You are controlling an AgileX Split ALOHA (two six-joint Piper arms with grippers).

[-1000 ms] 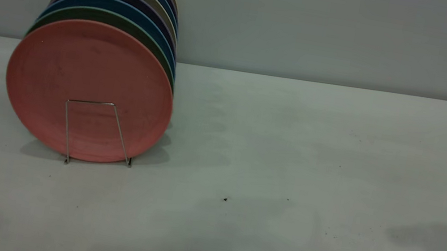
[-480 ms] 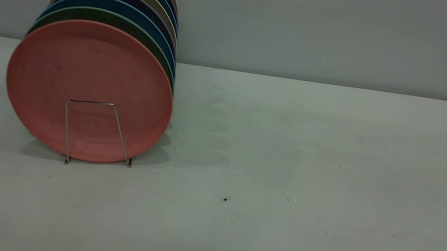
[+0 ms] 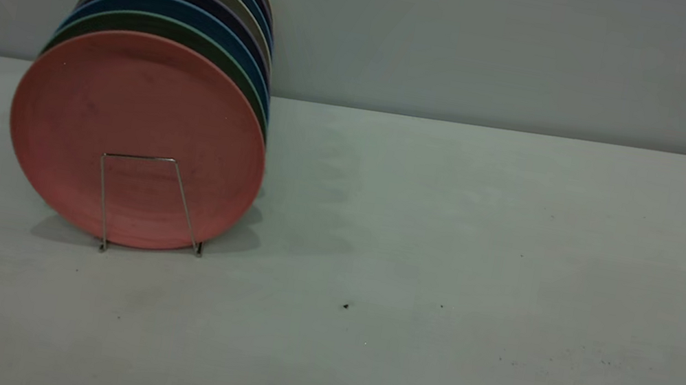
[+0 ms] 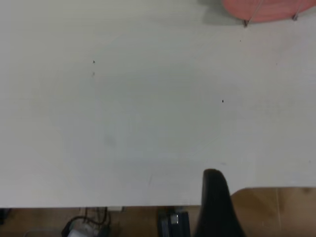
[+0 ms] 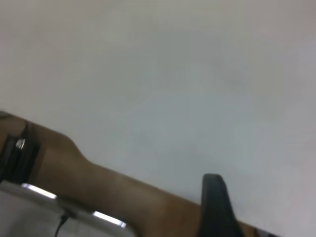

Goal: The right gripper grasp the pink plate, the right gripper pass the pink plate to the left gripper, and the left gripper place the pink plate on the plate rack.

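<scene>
- One plate mattered in the exterior view: the pink plate (image 3: pixel 136 137) stood on edge at the left of the frame, its face toward the camera, foremost in a row of darker plates (image 3: pixel 207 2) stepping back toward the wall. It sat in the plate rack (image 3: pixel 146 201), one wire loop crossing its lower face. Neither arm showed in this view, so neither could be judged nearer from it. The table (image 3: pixel 475 277) to the right of the rack carried only small dark specks.
- In the left wrist view, the pink plate (image 4: pixel 269 10) showed as a sliver at the upper right of the frame, with two feet of the plate rack (image 4: pixel 245 22) beneath it. The left gripper (image 4: pixel 217 202) showed as a single dark finger at the lower edge, well apart from the plate and over the table's near border. Nothing lay between them. With only one finger visible I could not tell how wide the jaws stood; it held nothing visible.
- In the right wrist view, no plate or rack appeared, only bare table (image 5: pixel 173 89) and its edge. The right gripper (image 5: pixel 215 207) likewise showed one dark finger at the lower edge, its opening impossible to tell. By my judgement the placing looked done, and the left arm was the nearer.
</scene>
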